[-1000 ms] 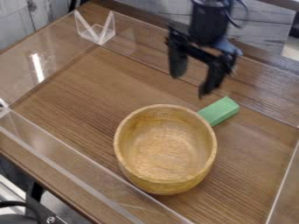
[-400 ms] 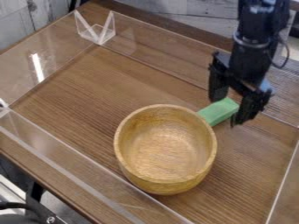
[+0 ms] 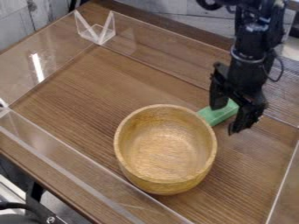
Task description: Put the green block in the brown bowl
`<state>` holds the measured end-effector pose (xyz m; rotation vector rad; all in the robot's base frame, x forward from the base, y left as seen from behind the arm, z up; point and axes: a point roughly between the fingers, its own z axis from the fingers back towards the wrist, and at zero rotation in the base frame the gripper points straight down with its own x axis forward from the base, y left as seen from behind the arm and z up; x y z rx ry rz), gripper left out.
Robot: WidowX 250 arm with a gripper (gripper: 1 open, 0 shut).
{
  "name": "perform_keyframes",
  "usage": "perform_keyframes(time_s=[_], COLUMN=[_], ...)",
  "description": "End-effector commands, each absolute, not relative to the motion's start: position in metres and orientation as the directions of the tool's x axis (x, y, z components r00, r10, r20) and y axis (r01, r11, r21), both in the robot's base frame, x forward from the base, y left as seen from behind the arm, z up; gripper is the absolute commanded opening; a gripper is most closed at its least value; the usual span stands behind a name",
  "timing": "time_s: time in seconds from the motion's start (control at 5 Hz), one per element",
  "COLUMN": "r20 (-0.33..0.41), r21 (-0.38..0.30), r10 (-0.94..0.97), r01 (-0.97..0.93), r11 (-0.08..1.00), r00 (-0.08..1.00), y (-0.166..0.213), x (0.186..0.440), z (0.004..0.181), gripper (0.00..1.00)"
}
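Woodgrain is running in long dark-brown streaks across the worktop, a flat laminate surface fenced by clear, glossy plastic walls that are catching pale reflections. The brown bowl is sitting near the middle of it: round, thick-walled, light tan wood with fine grain ringing its hollow, which is lying bare. The green block is resting flat on the worktop just beside the bowl's upper right rim, a matte, plain green bar with squared edges; whether it is touching the rim is hard to tell.

The claw is hanging over the block, black and angular, pointing down from a dark jointed arm that is entering from the top right. Its two fingers are standing apart, one on each side of the block, and nothing is being gripped; the right finger is covering part of the block's far end. Whether the fingertips are touching the worktop cannot be judged.

A small clear plastic piece, folded into a V shape, is standing at the far left corner.
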<state>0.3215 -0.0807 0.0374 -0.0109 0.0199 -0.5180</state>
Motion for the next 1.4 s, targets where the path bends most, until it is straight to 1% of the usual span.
perform_keyframes(time_s=[0.0, 1.2], r20=[0.047, 0.063], r21=[0.0, -0.017], r10=[-0.5, -0.495], r01=[0.501, 0.497], r11=[0.866, 0.868], r00=[0.865, 0.867], y=[-0.078, -0.066], x=[0.333, 0.34], z=[0.045, 0.008], gripper=[1.0, 1.0])
